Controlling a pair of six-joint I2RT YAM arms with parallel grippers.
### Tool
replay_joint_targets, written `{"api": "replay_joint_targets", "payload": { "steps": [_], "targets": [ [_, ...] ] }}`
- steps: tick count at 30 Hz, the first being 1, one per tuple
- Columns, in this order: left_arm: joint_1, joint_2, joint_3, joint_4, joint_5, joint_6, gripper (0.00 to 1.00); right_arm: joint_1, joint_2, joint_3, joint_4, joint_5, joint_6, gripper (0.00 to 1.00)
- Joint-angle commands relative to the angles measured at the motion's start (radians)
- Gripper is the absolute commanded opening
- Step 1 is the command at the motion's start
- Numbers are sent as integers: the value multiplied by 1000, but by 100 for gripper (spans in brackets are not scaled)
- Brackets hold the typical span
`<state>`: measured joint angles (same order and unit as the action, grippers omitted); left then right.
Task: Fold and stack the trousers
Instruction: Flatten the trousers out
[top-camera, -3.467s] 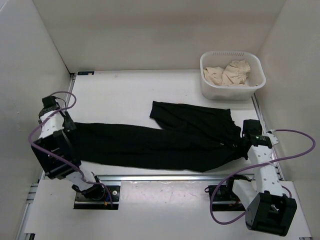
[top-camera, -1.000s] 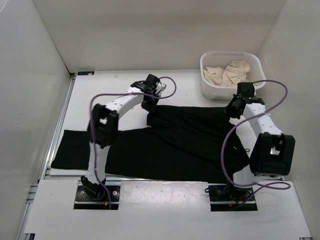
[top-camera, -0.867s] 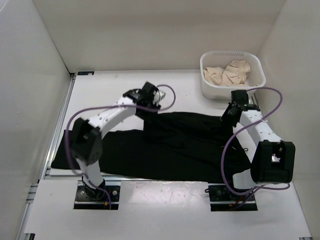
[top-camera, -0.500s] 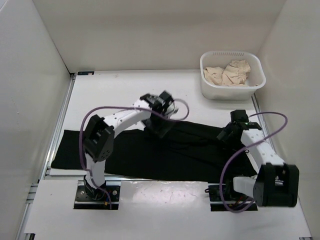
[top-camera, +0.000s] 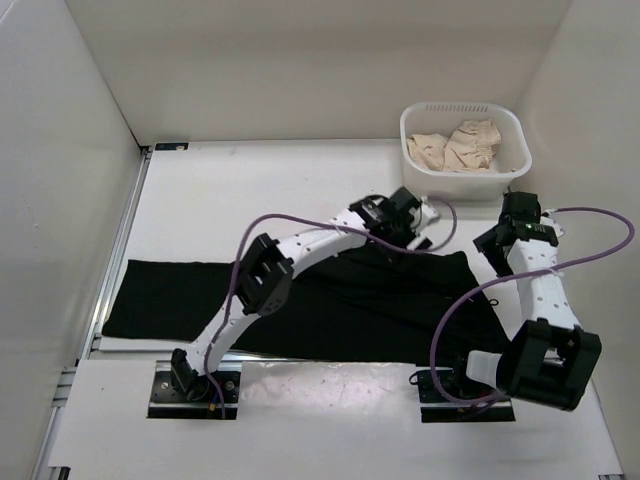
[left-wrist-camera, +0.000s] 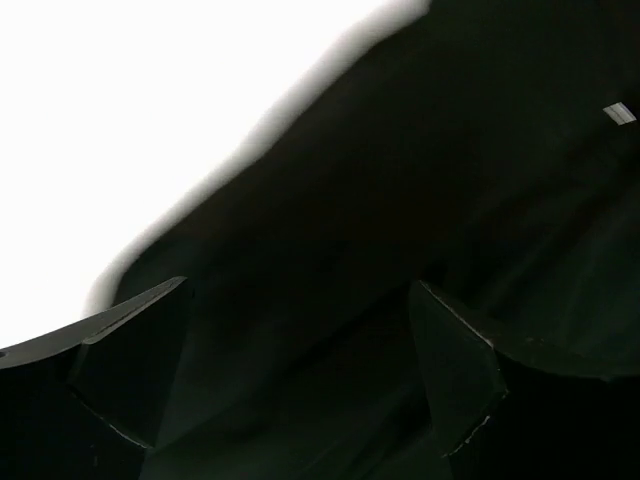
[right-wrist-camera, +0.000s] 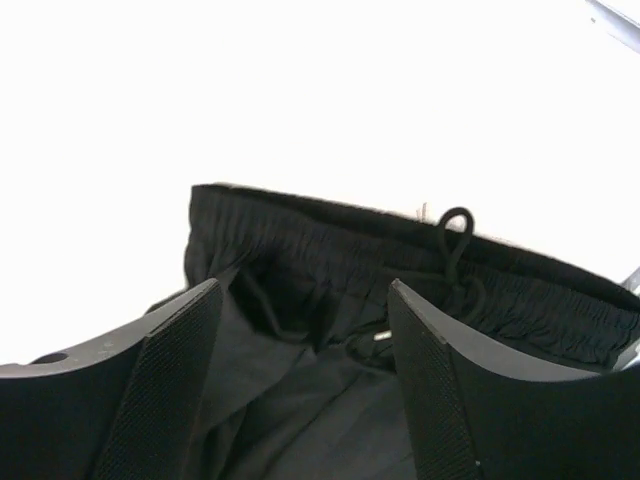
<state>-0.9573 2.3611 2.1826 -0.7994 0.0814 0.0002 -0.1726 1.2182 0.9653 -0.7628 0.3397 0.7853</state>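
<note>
The black trousers lie flat across the near half of the table as one long band, waist end to the right. My left gripper reaches far across to their upper right edge. In the left wrist view it stands open just above the dark cloth, holding nothing. My right gripper hovers at the waist corner. The right wrist view shows it open over the elastic waistband and its drawstring loop, with nothing pinched between the pads.
A white basket with beige clothes stands at the back right, close behind the right gripper. White walls close in the table on three sides. A purple cable hangs along the left arm above the cloth.
The right gripper was shut and has opened, letting go of the cloth. The left gripper swept right along the trousers' far edge; the right dipped nearer, then came back to the waist corner.
</note>
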Motion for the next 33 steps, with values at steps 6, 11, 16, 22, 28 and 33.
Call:
{"api": "replay_joint_targets", "payload": {
  "steps": [6,11,16,22,28,33],
  "targets": [
    [-83,0,49,111,228,0,100,-87,64,64,-20,-13,92,71],
    [-121,29,9,176,147,0,100,-87,55,14,0,-25,112,71],
    [-121,64,-4,256,46,0,100,-87,55,-52,59,-94,112,71],
    [-121,98,-15,267,15,0,63,-87,55,-99,69,-133,131,71],
    [-121,107,-44,267,6,0,85,-87,55,-108,69,-114,140,73],
    [-121,107,-66,276,-3,0,72,-87,55,-117,69,-114,140,73]
  ]
}}
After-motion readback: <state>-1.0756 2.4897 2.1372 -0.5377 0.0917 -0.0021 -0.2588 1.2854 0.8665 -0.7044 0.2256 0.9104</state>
